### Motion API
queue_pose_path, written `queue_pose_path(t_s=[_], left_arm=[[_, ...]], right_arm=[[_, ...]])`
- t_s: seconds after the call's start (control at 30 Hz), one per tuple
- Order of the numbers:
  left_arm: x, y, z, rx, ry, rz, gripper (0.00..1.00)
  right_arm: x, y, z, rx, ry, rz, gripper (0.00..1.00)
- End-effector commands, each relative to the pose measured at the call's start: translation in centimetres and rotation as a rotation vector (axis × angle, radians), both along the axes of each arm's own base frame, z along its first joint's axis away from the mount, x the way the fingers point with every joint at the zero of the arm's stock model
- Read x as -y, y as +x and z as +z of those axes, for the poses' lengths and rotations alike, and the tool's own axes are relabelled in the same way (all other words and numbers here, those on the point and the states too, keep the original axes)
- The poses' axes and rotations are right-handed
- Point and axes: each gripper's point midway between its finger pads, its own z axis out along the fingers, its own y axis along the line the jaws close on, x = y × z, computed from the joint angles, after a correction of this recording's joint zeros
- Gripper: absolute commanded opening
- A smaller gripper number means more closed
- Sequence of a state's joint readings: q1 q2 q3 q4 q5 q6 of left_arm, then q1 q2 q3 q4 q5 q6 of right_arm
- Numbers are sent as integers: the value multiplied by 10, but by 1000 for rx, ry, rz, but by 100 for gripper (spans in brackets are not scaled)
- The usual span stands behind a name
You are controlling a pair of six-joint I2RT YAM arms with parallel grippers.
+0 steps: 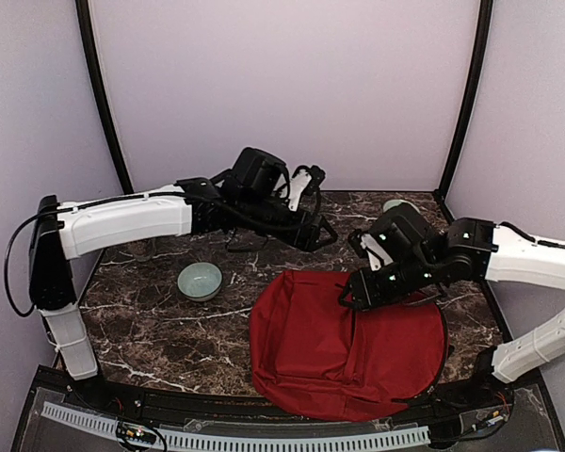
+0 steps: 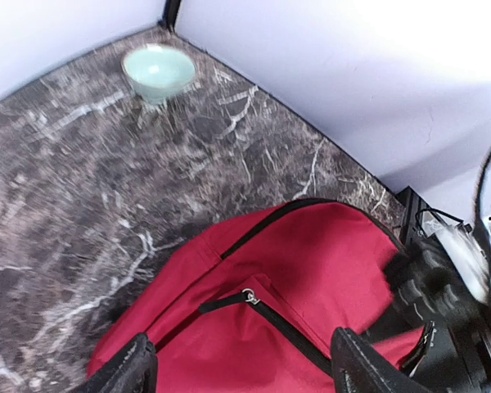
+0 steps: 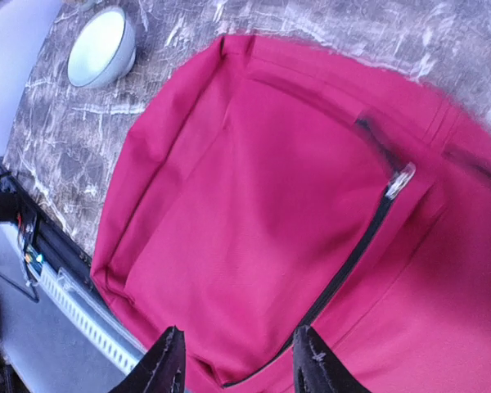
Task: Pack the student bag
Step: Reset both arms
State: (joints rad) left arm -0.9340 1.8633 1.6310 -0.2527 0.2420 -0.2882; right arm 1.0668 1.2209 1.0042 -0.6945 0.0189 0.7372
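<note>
The student bag (image 1: 344, 348) is a large dark-red backpack lying flat on the marble table at the front right. My left gripper (image 1: 315, 233) hovers open and empty just beyond the bag's far edge. In the left wrist view the bag (image 2: 311, 270) fills the space between the fingers, with the front-pocket zipper pull (image 2: 250, 296) just ahead of the gripper (image 2: 245, 372). My right gripper (image 1: 350, 294) is open and empty above the bag's upper part. The right wrist view shows the gripper (image 3: 237, 368) over the red fabric (image 3: 254, 205), with a dark zipper and its pull (image 3: 399, 178) to the right.
A pale green bowl (image 1: 200, 280) sits on the table left of the bag; it also shows in the right wrist view (image 3: 102, 47). A second pale bowl (image 1: 395, 205) stands at the back right corner and shows in the left wrist view (image 2: 158, 72). The two grippers are close together.
</note>
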Motion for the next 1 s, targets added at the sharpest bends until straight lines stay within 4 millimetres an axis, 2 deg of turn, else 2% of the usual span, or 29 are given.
queue_pose_path(t_s=[0.0, 0.07, 0.1, 0.2, 0.3, 0.37, 0.43, 0.53, 0.67, 0.73, 0.8, 0.87, 0.9, 0.93, 0.97], left_arm=[[-47, -1, 25, 149, 83, 75, 75], [-72, 2, 29, 212, 126, 133, 75], [-88, 5, 38, 254, 137, 174, 77], [-138, 19, 41, 341, 200, 321, 85], [-192, 31, 40, 356, 239, 461, 86], [-229, 38, 42, 383, 271, 561, 89], [-265, 43, 42, 418, 313, 660, 97], [-319, 51, 32, 477, 407, 802, 99], [-391, 65, 6, 443, 482, 972, 99], [-414, 68, -10, 426, 470, 1026, 99], [-430, 71, -26, 415, 452, 1065, 99], [-442, 73, -43, 411, 447, 1091, 99], [-449, 73, -55, 397, 450, 1109, 99], [-456, 74, -68, 377, 452, 1117, 99], [-459, 74, -82, 357, 449, 1111, 99]], right_arm=[[17, 39, 27, 108, -60, 41, 47], [23, 61, 41, 155, -54, 31, 47], [28, 73, 49, 188, -57, 26, 47], [47, 115, 68, 278, -70, -48, 49], [72, 154, 85, 361, -48, -125, 51], [96, 179, 98, 445, -58, -188, 53], [113, 195, 109, 540, -81, -222, 56], [141, 215, 124, 670, -103, -273, 60], [168, 228, 120, 774, -131, -313, 60], [189, 234, 113, 808, -170, -381, 65], [211, 237, 104, 830, -205, -454, 68], [224, 238, 86, 832, -216, -484, 68], [236, 237, 76, 834, -249, -520, 70], [262, 236, 65, 842, -363, -594, 75], [271, 234, 53, 841, -386, -607, 76]])
